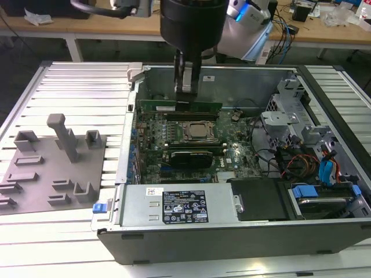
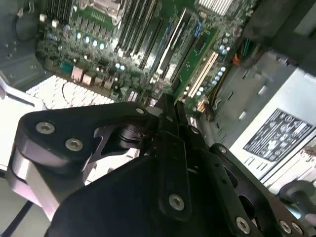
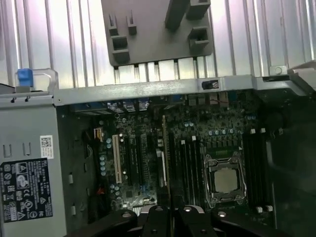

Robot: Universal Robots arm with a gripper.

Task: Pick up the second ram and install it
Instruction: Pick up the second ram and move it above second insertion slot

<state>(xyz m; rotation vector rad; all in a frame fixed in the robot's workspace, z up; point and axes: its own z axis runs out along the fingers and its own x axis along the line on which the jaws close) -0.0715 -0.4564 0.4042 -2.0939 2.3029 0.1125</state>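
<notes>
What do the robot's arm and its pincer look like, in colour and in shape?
The pincer is matte black, made of flat angular link bars joined by round silver screw heads, with a pale grey metal bracket beside it in the second wrist view. In the exterior view the arm ends in a wide, glossy black cylinder.

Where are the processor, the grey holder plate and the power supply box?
processor (image 1: 200, 132): exterior view, middle of its metal lid.
grey holder plate (image 1: 43, 174): exterior view, bare flat part.
power supply box (image 1: 139, 204): exterior view, its silver top.
</notes>
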